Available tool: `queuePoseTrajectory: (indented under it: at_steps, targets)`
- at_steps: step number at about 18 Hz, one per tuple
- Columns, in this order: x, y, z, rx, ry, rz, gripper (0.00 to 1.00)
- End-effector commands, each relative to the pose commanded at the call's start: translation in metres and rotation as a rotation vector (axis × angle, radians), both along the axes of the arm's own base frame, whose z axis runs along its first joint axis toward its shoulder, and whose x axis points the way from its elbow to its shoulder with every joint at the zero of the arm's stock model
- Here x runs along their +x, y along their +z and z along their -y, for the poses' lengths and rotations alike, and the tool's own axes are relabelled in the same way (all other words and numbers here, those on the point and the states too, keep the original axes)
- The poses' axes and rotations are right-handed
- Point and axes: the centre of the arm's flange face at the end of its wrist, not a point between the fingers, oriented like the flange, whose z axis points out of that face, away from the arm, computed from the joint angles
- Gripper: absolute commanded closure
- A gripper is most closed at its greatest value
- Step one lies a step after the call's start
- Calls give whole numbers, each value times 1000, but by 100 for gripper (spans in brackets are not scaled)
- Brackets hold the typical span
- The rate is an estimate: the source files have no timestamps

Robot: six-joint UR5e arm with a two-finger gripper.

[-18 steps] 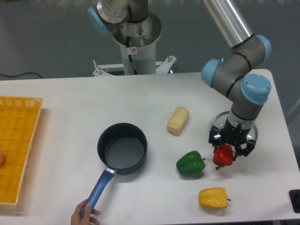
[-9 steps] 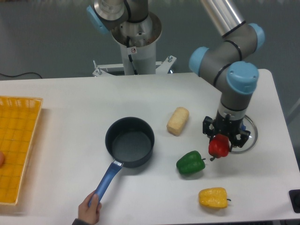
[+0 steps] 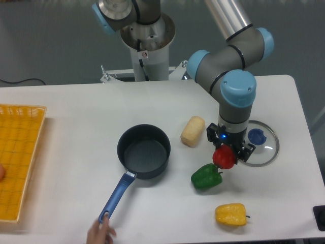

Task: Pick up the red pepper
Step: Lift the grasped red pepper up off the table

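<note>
1 end effector (image 3: pixel 225 155) grips the red pepper (image 3: pixel 223 157), lifted just above the green pepper (image 3: pixel 206 177); no legible writing

White table (image 3: pixel 66 132) carries a dark saucepan (image 3: pixel 144 152) near centre, its blue handle (image 3: pixel 117 194) running down and to the left. Just right of the pan lies a pale bread roll (image 3: pixel 192 130). Below the roll sits a green pepper (image 3: pixel 205 177); a yellow pepper (image 3: pixel 231 214) lies nearer the front edge. A glass lid (image 3: pixel 261 143) with blue knob lies flat at right. Yellow basket (image 3: pixel 18 152) at left edge.
</note>
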Motion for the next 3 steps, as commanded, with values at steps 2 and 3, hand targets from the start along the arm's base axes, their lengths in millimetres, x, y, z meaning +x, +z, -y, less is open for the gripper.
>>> queuePoseTrajectory:
  at_steps: [2, 3]
  targets:
    - [-1, 0, 0, -14, -15, -7, 48]
    - [-1, 1, 0, -15, -15, -9, 48]
